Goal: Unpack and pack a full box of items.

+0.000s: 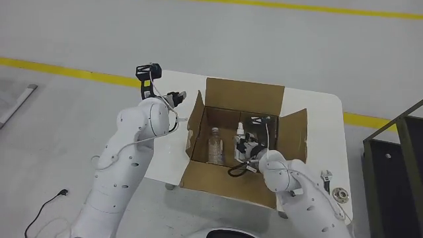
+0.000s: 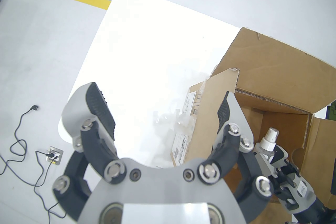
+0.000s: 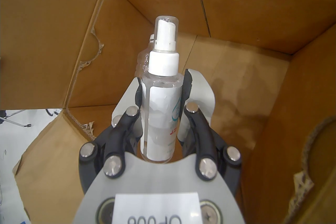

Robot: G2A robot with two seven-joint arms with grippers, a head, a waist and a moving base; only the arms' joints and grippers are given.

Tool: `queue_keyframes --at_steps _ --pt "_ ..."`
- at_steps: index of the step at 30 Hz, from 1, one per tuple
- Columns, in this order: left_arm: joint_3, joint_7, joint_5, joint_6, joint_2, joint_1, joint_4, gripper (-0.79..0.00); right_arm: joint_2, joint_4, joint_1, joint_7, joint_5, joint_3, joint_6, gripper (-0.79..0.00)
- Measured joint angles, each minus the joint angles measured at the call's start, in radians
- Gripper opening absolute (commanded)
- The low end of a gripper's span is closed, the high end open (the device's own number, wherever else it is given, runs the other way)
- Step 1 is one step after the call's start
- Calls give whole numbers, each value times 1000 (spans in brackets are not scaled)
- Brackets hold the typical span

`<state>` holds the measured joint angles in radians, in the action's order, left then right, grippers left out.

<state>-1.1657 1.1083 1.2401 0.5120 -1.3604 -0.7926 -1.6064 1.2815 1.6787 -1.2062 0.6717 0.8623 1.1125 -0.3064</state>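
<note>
Status: task is judged partway, and the direction (out or in) can't be told. Box [image 1: 244,96] is set open on the counter [image 1: 324,122], flaps out, centre of the top view. Spray bottle [image 3: 161,104] is clamped around its lower body by the right claw [image 3: 162,86], inside the box. A clear bottle [image 1: 215,145] is seen just beside it toward frame left, also inside. The rest of the box floor is seen bare, so most of a full load is judged either out or not yet in. A pale plastic-like thing [image 2: 170,120] is seen on the counter by the box's left wall, too washed out to identify. Left claw [image 2: 160,99] is spread wide with nothing held, above the counter left of the box.

Spray bottle axis: crosswise to the right claw, cap end pointed toward the upper edge of the top view. Upright or leaning can't be told.
</note>
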Motion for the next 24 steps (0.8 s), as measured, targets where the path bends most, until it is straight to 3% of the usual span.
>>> queue_keyframes --at_steps 12,16,24 --pt "0 0 0 0 0 0 0 0 -3 -1 -11 -11 56 -5 15 -785" --pt "0 0 0 0 0 0 0 0 14 -60 28 -30 94 -64 -61 -785" --pt "0 0 0 0 0 0 0 0 86 -297 201 -104 28 -206 -210 -785"
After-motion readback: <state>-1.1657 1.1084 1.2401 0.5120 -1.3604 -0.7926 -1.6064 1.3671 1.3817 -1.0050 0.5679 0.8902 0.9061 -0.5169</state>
